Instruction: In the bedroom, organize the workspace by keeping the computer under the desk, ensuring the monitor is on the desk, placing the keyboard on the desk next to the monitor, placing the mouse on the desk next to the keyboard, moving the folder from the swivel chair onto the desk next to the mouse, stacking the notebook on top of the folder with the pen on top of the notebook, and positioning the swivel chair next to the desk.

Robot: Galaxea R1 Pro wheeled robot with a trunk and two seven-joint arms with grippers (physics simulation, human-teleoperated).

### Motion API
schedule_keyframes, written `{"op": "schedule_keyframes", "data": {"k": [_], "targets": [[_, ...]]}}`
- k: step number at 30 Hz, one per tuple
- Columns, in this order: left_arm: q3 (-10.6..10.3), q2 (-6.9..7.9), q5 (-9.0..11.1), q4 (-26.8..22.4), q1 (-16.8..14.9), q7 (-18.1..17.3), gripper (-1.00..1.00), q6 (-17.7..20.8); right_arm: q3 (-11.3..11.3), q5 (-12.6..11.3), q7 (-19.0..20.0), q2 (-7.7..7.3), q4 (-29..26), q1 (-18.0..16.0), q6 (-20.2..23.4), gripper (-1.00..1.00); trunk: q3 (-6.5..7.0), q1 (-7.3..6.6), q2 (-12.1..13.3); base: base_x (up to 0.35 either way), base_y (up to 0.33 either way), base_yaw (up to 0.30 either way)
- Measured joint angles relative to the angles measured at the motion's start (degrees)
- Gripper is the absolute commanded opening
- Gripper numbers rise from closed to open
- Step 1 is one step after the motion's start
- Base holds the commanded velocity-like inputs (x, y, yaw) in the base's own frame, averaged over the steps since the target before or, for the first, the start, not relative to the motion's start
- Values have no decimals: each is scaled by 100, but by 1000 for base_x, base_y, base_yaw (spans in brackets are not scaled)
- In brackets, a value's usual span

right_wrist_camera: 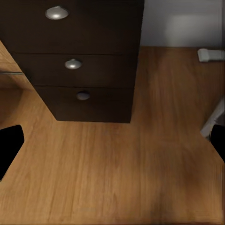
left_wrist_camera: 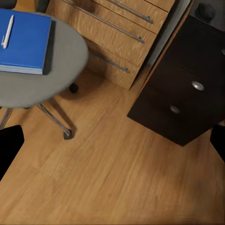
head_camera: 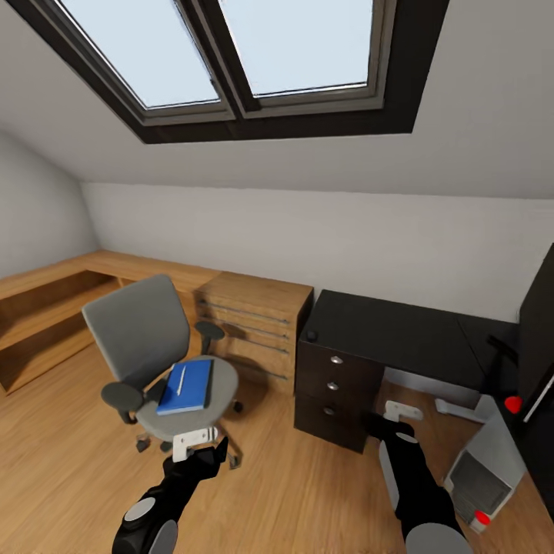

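The grey swivel chair (head_camera: 142,331) stands on the wood floor left of the black desk (head_camera: 400,327). On its seat lies the blue folder (head_camera: 187,387) (left_wrist_camera: 23,40) with the white pen (head_camera: 180,379) (left_wrist_camera: 6,32) on top. A small black mouse (head_camera: 311,335) sits at the desk's left corner. The silver computer (head_camera: 486,468) stands on the floor at the right, and the monitor (head_camera: 537,331) is cut off by the right edge. Keyboard and notebook are out of view. My left gripper (head_camera: 201,448) (left_wrist_camera: 112,145) hangs open before the chair. My right gripper (head_camera: 391,419) (right_wrist_camera: 112,145) is open before the drawer unit (right_wrist_camera: 75,61).
A light-wood chest (head_camera: 254,323) with bar handles stands between chair and desk. A low wooden shelf (head_camera: 46,308) runs along the left wall. A small white object (right_wrist_camera: 211,55) lies on the floor under the desk. Bare wood floor (left_wrist_camera: 112,178) lies under both grippers.
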Motion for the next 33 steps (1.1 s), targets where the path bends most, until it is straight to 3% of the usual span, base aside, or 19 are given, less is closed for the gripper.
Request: {"op": "schedule_keyframes", "data": {"k": [23, 28, 33], "targets": [[-41, -2, 5, -10, 1, -1, 100, -1, 143, -1, -6, -1, -90, 4, 5, 100, 3, 1, 1, -323, 65, -7], [-43, 0, 6, -10, 1, -1, 100, -1, 153, -2, -8, 0, -454, 55, 40, 100, 3, 1, 0, -335, 3, 0], [-43, 0, 6, -9, 1, 0, 100, -1, 210, -4, -8, 1, -1117, 360, 175, 100, 3, 1, 0, -335, 1, 0]]}}
